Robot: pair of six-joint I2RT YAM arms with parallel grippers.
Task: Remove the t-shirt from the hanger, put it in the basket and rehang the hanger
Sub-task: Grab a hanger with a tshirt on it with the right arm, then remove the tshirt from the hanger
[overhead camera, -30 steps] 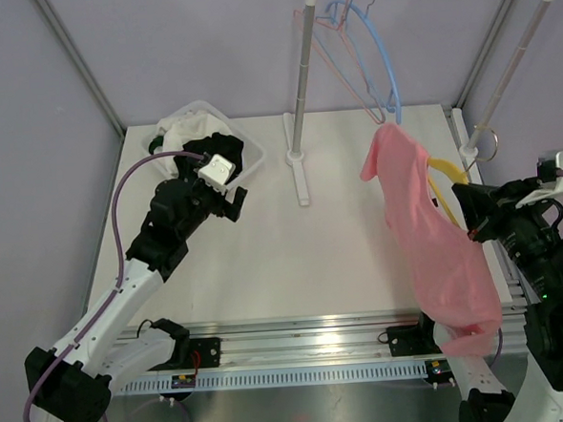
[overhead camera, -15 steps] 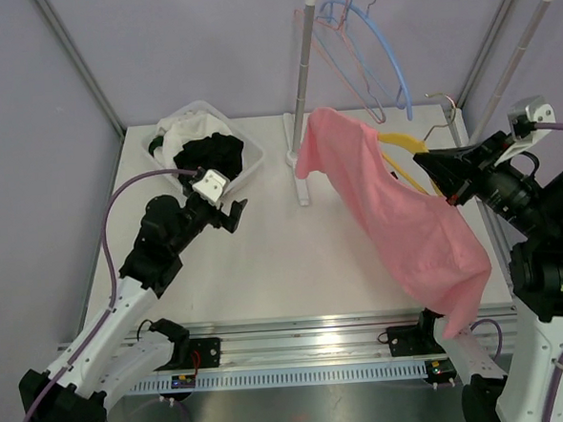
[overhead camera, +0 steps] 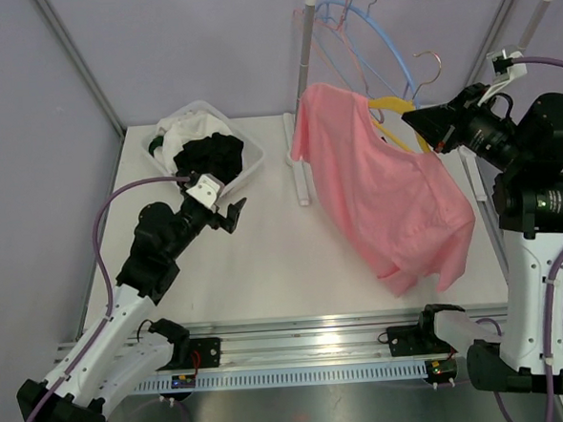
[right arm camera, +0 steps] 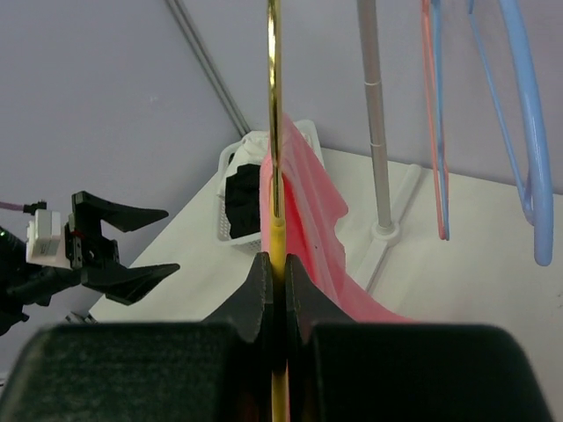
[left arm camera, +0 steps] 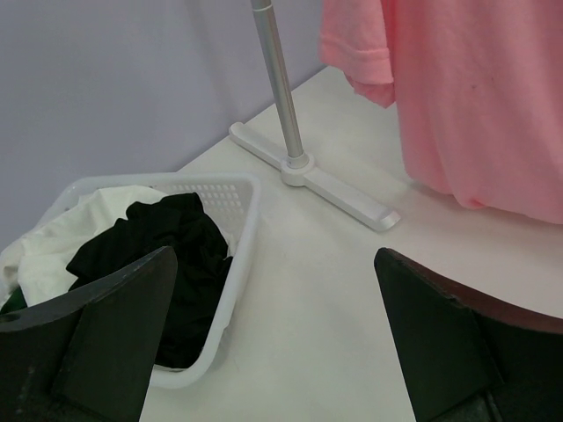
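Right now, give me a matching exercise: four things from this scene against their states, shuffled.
1 pink cotton t-shirt
2 yellow plastic hanger
3 white slotted plastic basket
4 left gripper

a open, empty
b pinched by the right gripper
c draped over the hanger
d holding black and white clothes

Pairs: 1-c, 2-b, 3-d, 4-a.

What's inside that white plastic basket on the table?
A crumpled black cloth lies over a white cloth in the white plastic basket; anything beneath them is covered.
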